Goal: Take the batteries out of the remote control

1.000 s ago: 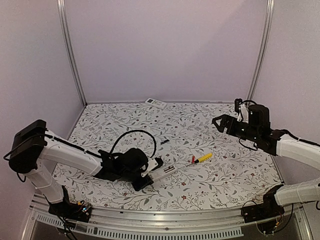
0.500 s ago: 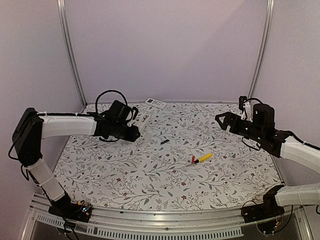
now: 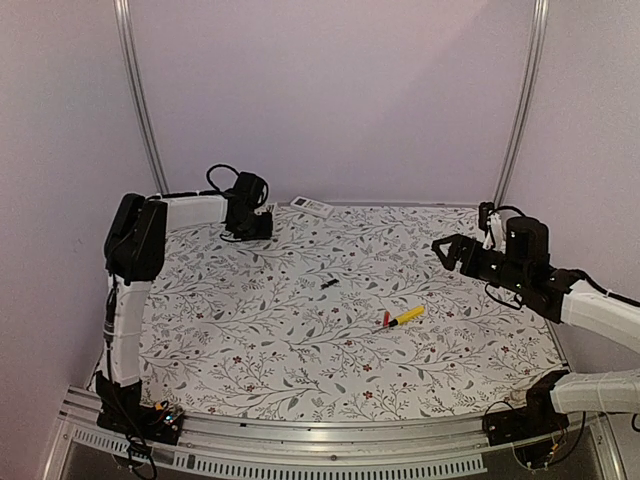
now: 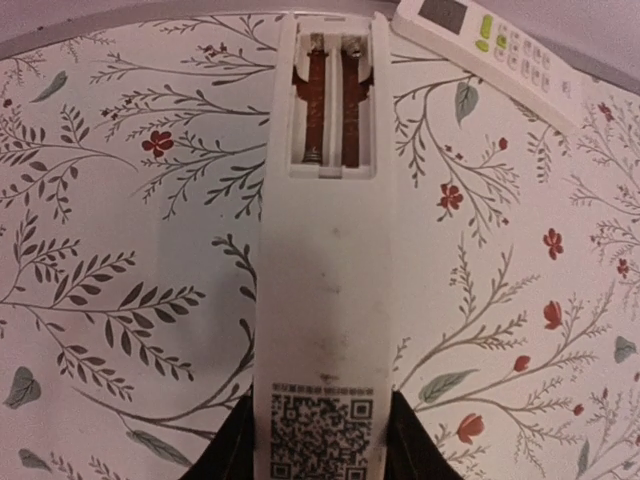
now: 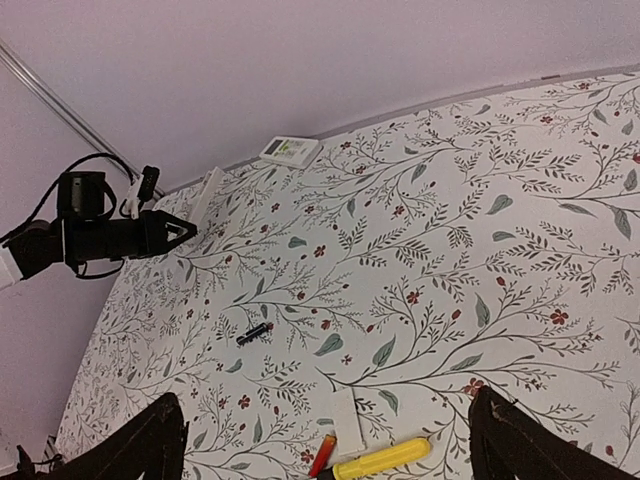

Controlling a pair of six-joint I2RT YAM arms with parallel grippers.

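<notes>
The left claw (image 3: 258,222) sits at the upper left of the overhead view, close to the back wall. It is pinching the near end of the remote control (image 4: 325,250), with one finger (image 4: 235,452) pressed against each long side. In the left wrist view the remote control runs up the middle of the frame, back side up, with a square code label at the bottom. Its battery compartment at the top is open, showing two bare brownish slots with springs.

A broader remote (image 4: 490,45) lies face up on the flowered surface (image 3: 300,340), just beyond the remote control toward the upper right corner.

Both batteries lie on the surface, well apart from the remote control. The dark battery (image 3: 328,284) is near the centre of the overhead view. The red battery (image 3: 386,318) is lower and to the right, just beside the tip of a yellow-handled screwdriver (image 3: 408,316). A small flat white piece (image 5: 345,418) lies near them.

The right claw (image 3: 443,250) hangs above the right side of the surface, spread wide and holding nothing.
</notes>
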